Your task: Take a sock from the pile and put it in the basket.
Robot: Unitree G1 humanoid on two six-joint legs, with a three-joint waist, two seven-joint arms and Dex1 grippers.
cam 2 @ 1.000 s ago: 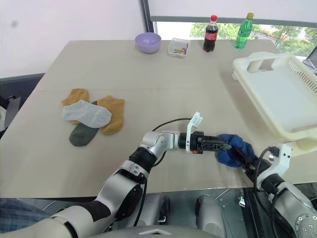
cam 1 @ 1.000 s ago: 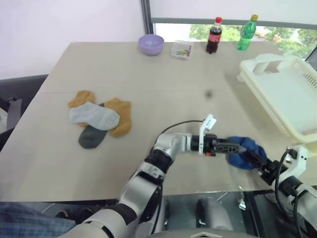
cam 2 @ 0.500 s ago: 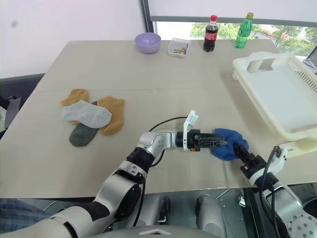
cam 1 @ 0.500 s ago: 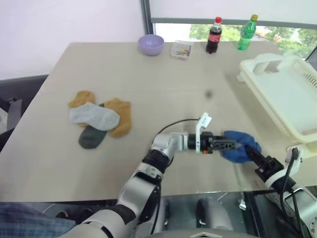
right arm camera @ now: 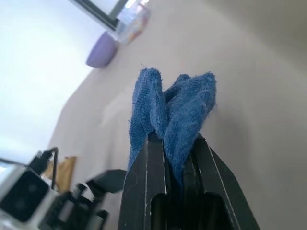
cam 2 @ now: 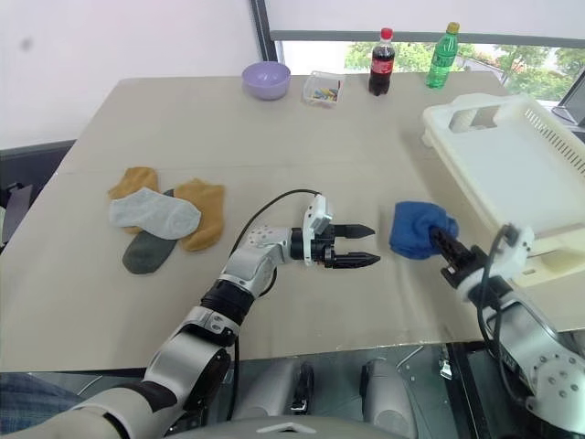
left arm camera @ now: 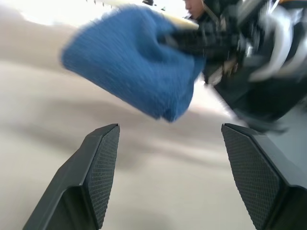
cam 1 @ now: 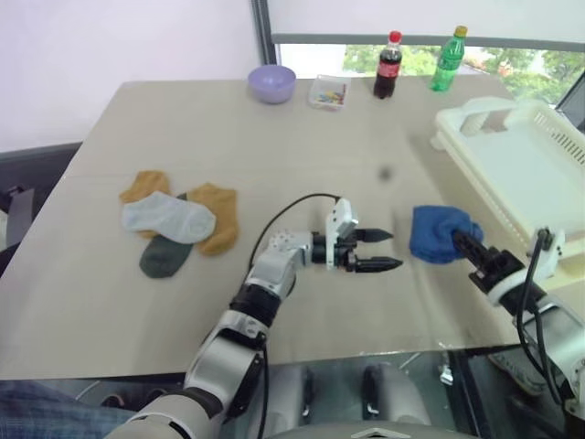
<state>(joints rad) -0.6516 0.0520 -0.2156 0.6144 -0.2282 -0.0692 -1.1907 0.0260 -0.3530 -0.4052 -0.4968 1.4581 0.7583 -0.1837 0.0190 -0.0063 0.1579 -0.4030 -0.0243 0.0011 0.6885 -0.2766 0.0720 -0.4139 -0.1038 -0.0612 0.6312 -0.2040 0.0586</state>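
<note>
The blue sock [cam 1: 437, 234] hangs bunched above the table, with my right gripper [cam 1: 460, 240] shut on its near end; the right wrist view has the sock [right arm camera: 172, 108] pinched between those fingers [right arm camera: 146, 172]. My left gripper [cam 1: 395, 250] is open and holds nothing, pointing at the sock from its left with a small gap. In the left wrist view the sock [left arm camera: 134, 57] is just beyond the spread fingertips [left arm camera: 108, 139]. The pile [cam 1: 178, 222] of orange, light grey and dark socks lies at the table's left. The cream basket [cam 1: 475, 116] stands tilted at the right edge.
A lilac bowl [cam 1: 271, 83], a small clear box [cam 1: 327, 91], a cola bottle [cam 1: 386, 66] and a green bottle [cam 1: 445, 60] line the far edge. My left arm's black cable [cam 1: 292, 206] loops above the table middle. The table's front edge runs nearer to me than both grippers.
My right gripper has shut on the blue sock and lifted it up and forward. My left gripper has drawn back to the left, away from the sock, and rolled its wrist.
</note>
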